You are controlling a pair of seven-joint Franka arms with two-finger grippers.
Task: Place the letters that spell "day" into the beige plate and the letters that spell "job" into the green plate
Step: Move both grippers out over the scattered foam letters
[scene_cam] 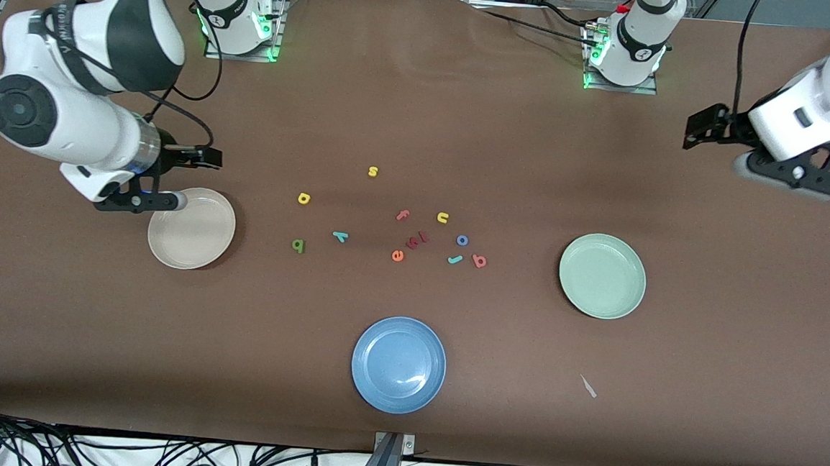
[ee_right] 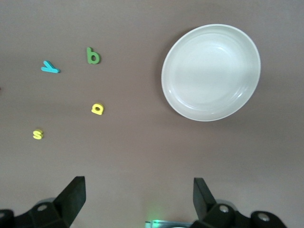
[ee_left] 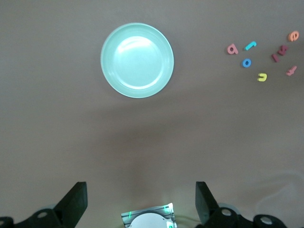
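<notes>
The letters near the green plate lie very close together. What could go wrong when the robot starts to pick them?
1. The teal j lies right beside the red-pink b and blue o, so the open left gripper may nudge or take a neighbour.
2. The orange e and yellow u sit close by and could land in the green plate by mistake.

Bare brown table is lying open all around the small foam letters, so a descent from above is meeting nothing. The yellow a, green d and teal y are sitting well apart. The blue o, teal j and red b are crowding close, with the yellow u and orange e nearby.
</notes>
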